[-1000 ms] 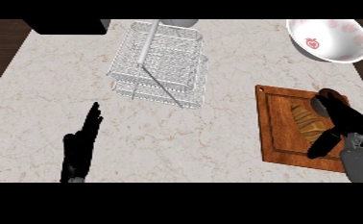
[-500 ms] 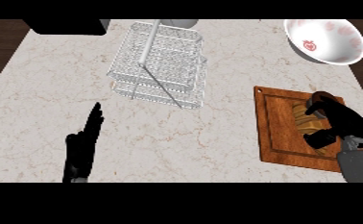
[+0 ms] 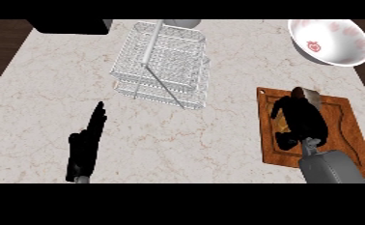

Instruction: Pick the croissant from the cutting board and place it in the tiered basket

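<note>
Left hand (image 3: 85,144) at lower left, fingers straight, holding nothing, resting on the counter (image 3: 214,137). Right hand (image 3: 303,118) lies over the cutting board (image 3: 269,142), fingers curled down onto the croissant (image 3: 283,126); only a brown sliver shows at the hand's left edge, the rest hidden beneath. Tiered basket (image 3: 162,64) sits further back, well apart. White bowl (image 3: 329,41) at far right

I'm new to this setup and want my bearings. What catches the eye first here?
The white wire tiered basket stands at the counter's middle top. At right, the right hand lies over the wooden cutting board, hiding most of the croissant. A white bowl sits at top right, and the left hand rests open at lower left.
</note>
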You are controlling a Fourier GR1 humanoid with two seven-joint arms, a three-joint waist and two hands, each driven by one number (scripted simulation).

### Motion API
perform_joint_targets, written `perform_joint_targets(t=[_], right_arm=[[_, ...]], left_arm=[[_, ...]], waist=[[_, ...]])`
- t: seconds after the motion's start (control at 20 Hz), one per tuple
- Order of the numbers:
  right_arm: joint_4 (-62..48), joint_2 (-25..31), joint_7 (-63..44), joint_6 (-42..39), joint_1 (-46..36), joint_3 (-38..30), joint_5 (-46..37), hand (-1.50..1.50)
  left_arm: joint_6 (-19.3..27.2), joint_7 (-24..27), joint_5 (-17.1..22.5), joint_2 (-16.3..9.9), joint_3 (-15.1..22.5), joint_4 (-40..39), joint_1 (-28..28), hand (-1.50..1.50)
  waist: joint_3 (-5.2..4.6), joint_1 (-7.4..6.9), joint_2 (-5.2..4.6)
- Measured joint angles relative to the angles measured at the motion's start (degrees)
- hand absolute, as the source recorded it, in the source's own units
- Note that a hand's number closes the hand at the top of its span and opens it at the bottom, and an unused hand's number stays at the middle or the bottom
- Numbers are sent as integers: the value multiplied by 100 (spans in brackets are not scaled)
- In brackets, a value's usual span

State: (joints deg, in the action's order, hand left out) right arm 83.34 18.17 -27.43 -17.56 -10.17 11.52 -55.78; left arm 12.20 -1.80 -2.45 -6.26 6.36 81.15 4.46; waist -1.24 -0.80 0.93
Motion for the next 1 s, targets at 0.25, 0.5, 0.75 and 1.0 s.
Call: perform_joint_targets(t=[0.25,0.5,0.75,1.0], right_arm=[[508,-904,-523,-49,-73,869,-345,150],[1547,-1494,-1032,-6,9,962,-162,150],[2984,-1719,-1680,114,-74,891,252,150],[4395,-1737,-2295,-514,-770,693,308,150]], left_arm=[[-26,-109,6,-77,-68,47,1,0],[-41,-24,39,-62,-123,48,88,0],[15,31,2,-16,-127,22,117,0],[4,2,-30,-16,-105,54,128,0]], waist=[[80,32,-47],[114,96,-56],[127,145,-44],[125,139,-44]])
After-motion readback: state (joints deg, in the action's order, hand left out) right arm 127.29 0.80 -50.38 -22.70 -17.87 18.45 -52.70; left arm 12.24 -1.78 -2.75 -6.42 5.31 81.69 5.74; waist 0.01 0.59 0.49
